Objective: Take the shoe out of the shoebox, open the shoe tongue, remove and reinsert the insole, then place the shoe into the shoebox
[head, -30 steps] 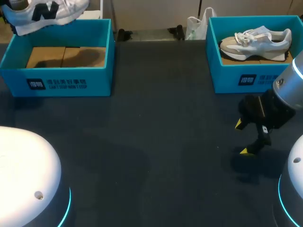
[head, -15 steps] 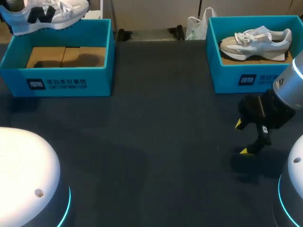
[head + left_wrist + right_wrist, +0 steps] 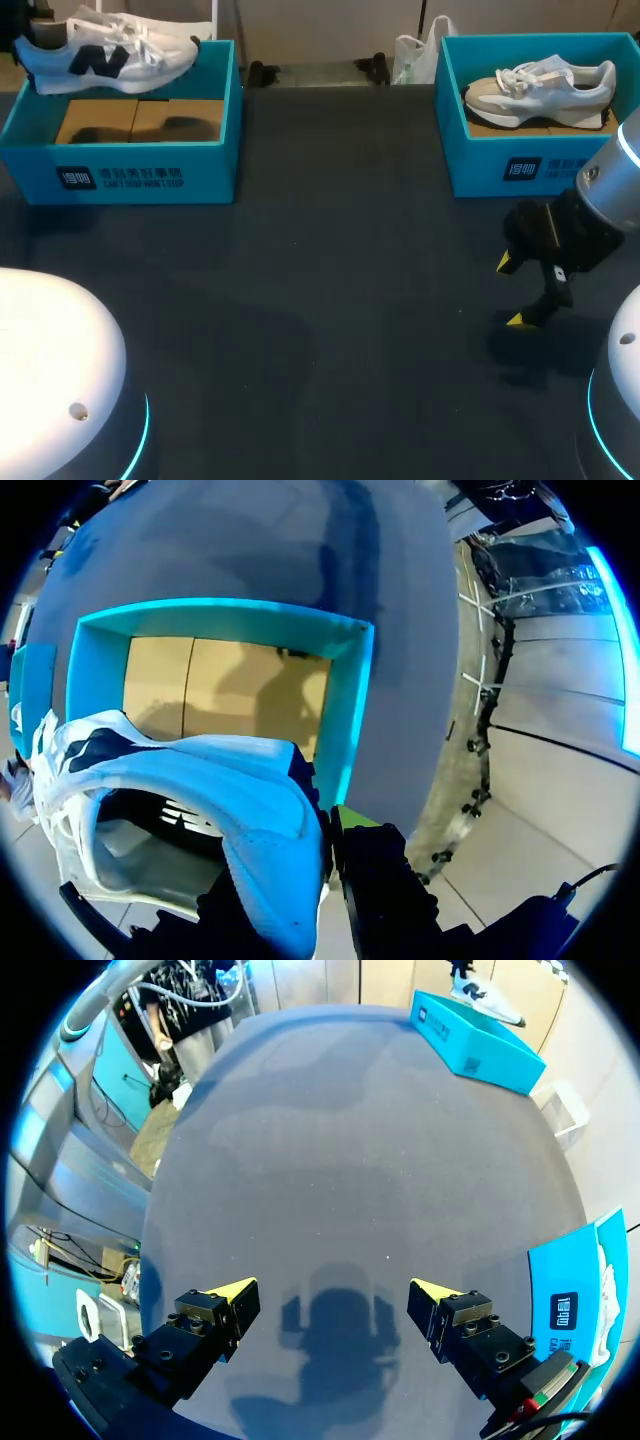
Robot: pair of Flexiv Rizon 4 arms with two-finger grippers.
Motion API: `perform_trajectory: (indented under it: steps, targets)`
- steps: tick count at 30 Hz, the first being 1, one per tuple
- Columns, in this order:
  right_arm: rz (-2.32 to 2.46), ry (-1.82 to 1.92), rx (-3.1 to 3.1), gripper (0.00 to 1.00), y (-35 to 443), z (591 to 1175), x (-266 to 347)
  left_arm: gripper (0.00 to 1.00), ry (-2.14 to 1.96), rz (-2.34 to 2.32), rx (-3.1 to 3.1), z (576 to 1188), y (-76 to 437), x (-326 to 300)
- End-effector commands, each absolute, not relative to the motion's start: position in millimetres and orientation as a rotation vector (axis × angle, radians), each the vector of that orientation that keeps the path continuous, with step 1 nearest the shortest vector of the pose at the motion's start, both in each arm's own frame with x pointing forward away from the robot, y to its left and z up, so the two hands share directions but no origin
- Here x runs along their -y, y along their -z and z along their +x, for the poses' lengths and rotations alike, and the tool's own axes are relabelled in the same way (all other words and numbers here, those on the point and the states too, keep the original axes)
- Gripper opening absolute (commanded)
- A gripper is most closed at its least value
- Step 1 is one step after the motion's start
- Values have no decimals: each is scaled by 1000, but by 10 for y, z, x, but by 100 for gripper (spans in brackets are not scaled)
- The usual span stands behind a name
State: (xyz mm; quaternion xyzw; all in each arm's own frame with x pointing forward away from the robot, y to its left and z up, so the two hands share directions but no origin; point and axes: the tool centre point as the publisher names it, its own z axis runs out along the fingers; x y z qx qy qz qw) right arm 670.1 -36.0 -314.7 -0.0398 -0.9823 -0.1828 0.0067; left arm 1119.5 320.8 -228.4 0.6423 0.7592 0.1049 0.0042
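1. My left gripper (image 3: 300, 855) is closed on the white shoe (image 3: 190, 780). The shoe's pale blue heel wall is pinched between my two fingers, and one yellow tip shows just outside it.
2. The rest of that shoe stretches away ahead of my left fingers, with its opening facing the camera.
3. Beyond and below the held shoe lies the left shoebox (image 3: 350, 710), with its tan cardboard floor (image 3: 230, 690) bare.
4. From above, the shoe (image 3: 110, 55) sits at the far wall of the left shoebox (image 3: 120, 150), sole down and dark letter showing. I cannot tell whether it touches the rim.
5. My right gripper (image 3: 333, 1295) is spread wide with nothing between its fingers. It hangs over the dark table (image 3: 340, 1160), its shadow directly under the jaws.
6. The right shoebox (image 3: 575, 1300) is just beside my right gripper, off one finger's outer side, and a second shoe (image 3: 605, 1280) peeks from it.
7. In the head view that right gripper (image 3: 512, 291) is in front of the right shoebox (image 3: 540, 170), apart from it, and the second shoe (image 3: 540, 85) lies inside on its sole.
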Motion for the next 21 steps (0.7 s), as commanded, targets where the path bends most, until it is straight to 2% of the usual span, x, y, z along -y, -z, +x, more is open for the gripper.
perform_trajectory:
  steps: [1, 21]
  targets:
    - [-125, 570, 3076, 100, 3152, 6691, 357, 0, -340, 2032, -2379, 11232, 2358, -3189]
    - [-125, 570, 3076, 100, 3152, 6691, 357, 0, -283, 2142, -2369, 11178, 2605, -3255]
